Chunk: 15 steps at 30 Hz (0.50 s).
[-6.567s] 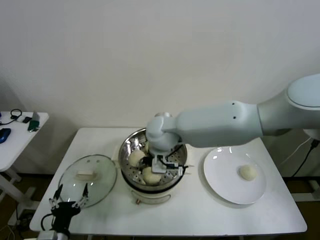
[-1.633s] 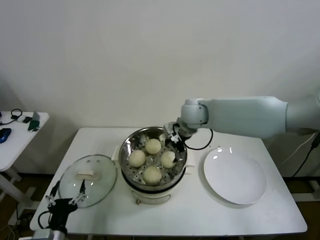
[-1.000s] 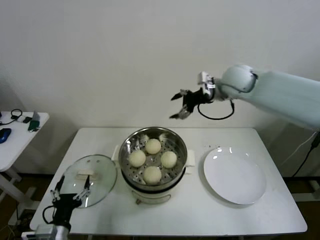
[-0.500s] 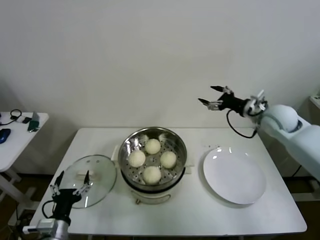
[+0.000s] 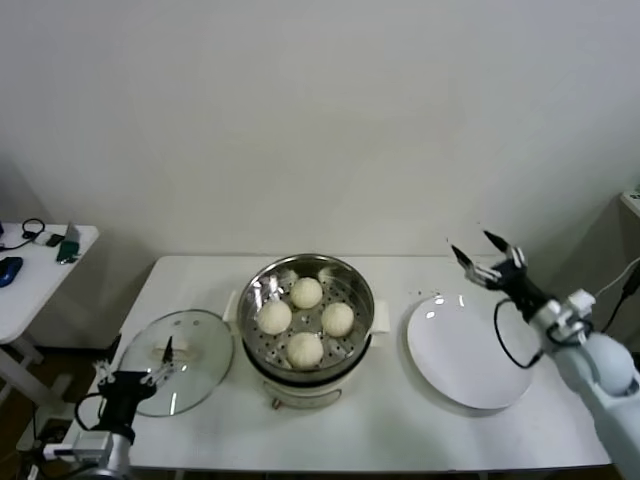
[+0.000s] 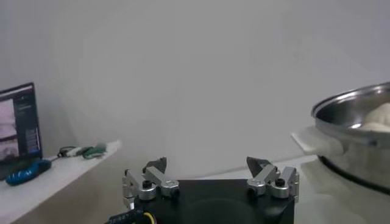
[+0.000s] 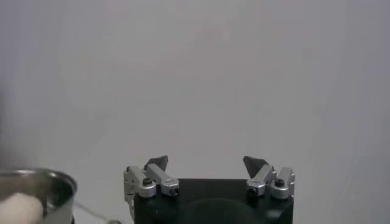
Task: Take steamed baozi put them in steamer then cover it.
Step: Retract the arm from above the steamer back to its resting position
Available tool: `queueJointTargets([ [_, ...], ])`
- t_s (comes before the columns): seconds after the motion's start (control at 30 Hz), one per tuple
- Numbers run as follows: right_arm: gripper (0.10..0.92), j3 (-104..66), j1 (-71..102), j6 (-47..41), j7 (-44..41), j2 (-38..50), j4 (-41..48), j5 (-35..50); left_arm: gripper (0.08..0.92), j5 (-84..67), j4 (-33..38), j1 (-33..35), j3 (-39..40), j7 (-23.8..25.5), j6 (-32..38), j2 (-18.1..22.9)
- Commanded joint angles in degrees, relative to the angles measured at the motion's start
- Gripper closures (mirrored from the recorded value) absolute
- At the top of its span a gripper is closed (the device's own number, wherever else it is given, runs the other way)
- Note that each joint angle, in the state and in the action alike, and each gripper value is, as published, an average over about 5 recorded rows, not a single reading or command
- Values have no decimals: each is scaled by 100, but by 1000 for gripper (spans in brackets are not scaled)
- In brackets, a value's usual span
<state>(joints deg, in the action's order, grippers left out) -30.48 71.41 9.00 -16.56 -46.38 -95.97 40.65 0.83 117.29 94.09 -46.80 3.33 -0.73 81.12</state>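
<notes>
Several cream-white baozi (image 5: pixel 306 292) lie in the steel steamer (image 5: pixel 352 276) on its cream pot base at the table's middle. The steamer's rim also shows in the left wrist view (image 6: pixel 359 109) and the right wrist view (image 7: pixel 42 179). The clear glass cover (image 5: pixel 205 348) with a cream bar handle lies flat on the table left of the steamer. My left gripper (image 5: pixel 135 375) is open and empty at the cover's front left edge. My right gripper (image 5: pixel 480 250) is open and empty, raised above the far right of the white plate (image 5: pixel 470 352).
The white plate is bare, right of the steamer. A small side table (image 5: pixel 30 270) with cables and a blue object stands at the far left. A white wall runs behind the table.
My right arm left the steamer after the last baozi went in, swung up and to the right, and now hangs high above the plate's right side. My left gripper has crept toward the cover.
</notes>
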Motion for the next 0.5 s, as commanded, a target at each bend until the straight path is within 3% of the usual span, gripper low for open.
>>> queueJointTargets([
  [0.03,203,-1167,2555,608,85,-1592,-640,-723,177,1632,-213,96,-196,-149,527,-361],
  [0.13,203,-976,2710,763,186,-1889,-660,-931,177,2626,-450,194,-210,-522,913,-574],
  [0.33,203,-768,2737,945,412,-2327,-633,-1200,177,5442,-1509,-55,-99,-2427,1172,-764],
  [0.5,203,-688,2733,759,519,-2494,-727,-1486,177,6996,-2600,-451,-54,-3322,1269,-767],
])
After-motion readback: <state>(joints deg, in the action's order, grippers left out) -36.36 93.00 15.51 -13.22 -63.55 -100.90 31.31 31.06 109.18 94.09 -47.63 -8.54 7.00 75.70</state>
